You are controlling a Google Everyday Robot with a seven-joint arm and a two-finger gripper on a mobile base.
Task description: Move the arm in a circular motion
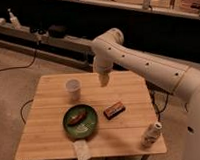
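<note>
While your thick white tubular arm [143, 65] reaches over the far edge of the pale wooden slat table [46, 137], its slim gripper [103, 79] hangs well above the boards. You cannot tell whether it is spread. Grey concrete floor [13, 73] surrounds it, with dark shelving [141, 22] behind.

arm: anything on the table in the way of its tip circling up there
Nothing visible does. The arm holds its jaws over the far edge of the table, touching nothing. The white cup beside them stands nearest; a lower circle might clip it.
</note>
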